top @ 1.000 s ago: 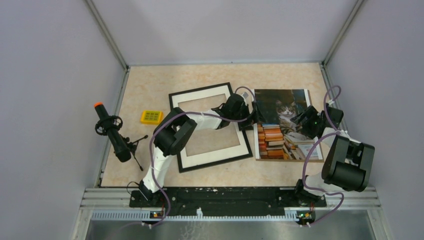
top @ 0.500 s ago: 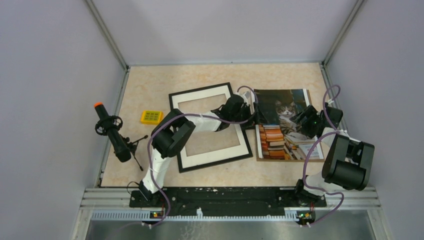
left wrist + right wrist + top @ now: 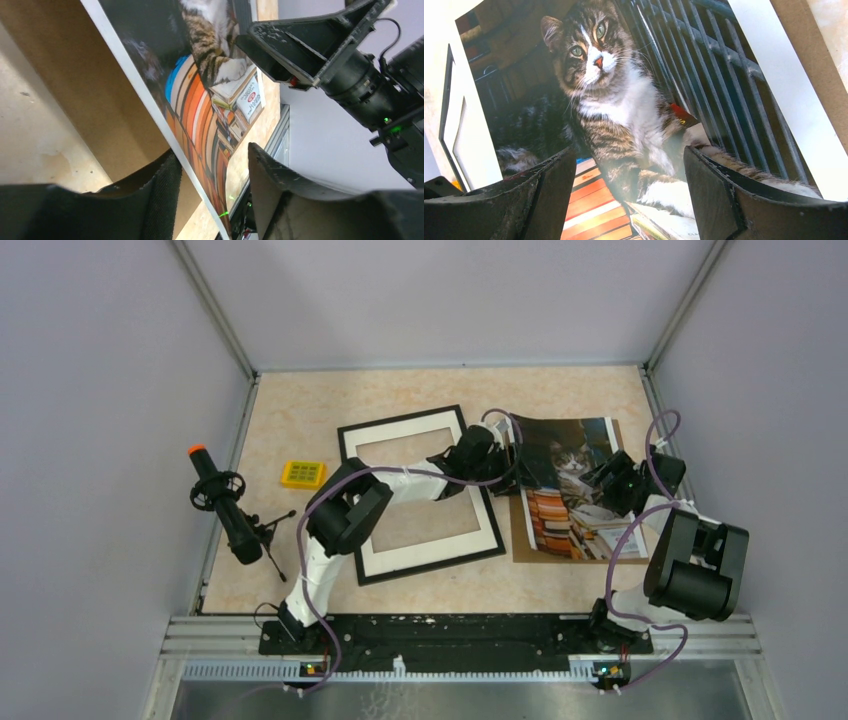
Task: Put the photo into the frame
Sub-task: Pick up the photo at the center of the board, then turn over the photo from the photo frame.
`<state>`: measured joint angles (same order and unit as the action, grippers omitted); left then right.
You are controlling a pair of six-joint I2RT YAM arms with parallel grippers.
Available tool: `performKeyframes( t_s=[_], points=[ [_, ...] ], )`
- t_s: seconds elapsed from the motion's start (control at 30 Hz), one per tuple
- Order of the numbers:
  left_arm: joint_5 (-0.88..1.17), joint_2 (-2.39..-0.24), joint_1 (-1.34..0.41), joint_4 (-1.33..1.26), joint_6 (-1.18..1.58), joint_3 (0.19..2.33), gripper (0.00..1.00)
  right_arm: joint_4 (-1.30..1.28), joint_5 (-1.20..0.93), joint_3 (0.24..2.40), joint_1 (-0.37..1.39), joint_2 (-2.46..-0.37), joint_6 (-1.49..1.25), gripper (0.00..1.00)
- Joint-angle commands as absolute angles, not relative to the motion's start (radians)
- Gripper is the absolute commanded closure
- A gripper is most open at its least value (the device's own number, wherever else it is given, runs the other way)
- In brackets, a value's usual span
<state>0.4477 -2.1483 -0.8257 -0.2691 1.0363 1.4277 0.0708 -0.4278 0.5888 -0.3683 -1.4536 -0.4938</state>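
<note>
The photo (image 3: 570, 505), a grey-and-white cat above stacked books, lies on a brown cardboard sheet (image 3: 519, 536) right of the black frame (image 3: 420, 557). Its left edge is lifted off the cardboard. My left gripper (image 3: 508, 462) reaches across the frame to that edge. In the left wrist view the photo (image 3: 200, 100) passes between the fingers of my left gripper (image 3: 215, 175). One pad (image 3: 167, 190) lies under the edge, the other finger (image 3: 270, 180) stands apart from it. My right gripper (image 3: 629, 185) is open low over the photo (image 3: 614, 100), nothing between its fingers.
A small yellow block (image 3: 302, 473) lies left of the frame. A black stand with an orange tip (image 3: 225, 505) sits by the left wall. Walls enclose the table on three sides.
The left gripper's jaws have narrowed around the photo's left edge, and that edge has risen off the cardboard, baring brown board beneath. The right arm has not moved.
</note>
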Motion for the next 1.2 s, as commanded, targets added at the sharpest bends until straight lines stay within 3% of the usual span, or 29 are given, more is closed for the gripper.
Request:
performKeyframes(
  t_s=[0.0,0.33,0.57,0.73,0.93,1.17],
  points=[
    [0.405,-2.188,-0.822,-0.180,1.016,1.515,0.50,-0.062,-0.377,0.536,-0.353,-1.457,-0.473,0.22],
    [0.390,-2.227,-0.811,0.010,0.924,1.654,1.00,-0.150,-0.258,0.585,-0.290,-1.302,-0.419,0.17],
    [0.465,-2.101,-0.727,0.173,0.834,1.681,1.00,-0.306,-0.039,0.708,-0.015,-1.090,-0.368,0.09],
    [0.467,-1.935,-0.653,0.430,0.678,1.740,1.00,-0.387,-0.079,0.820,0.037,-1.035,-0.374,0.09],
    [0.122,-1.673,-0.641,0.891,0.416,1.865,1.00,-0.405,-0.143,0.861,0.040,-1.019,-0.390,0.09],
    [-0.400,-1.405,-0.643,1.242,0.376,2.032,1.00,-0.350,-0.195,0.868,0.068,-1.082,-0.403,0.09]
  ],
)
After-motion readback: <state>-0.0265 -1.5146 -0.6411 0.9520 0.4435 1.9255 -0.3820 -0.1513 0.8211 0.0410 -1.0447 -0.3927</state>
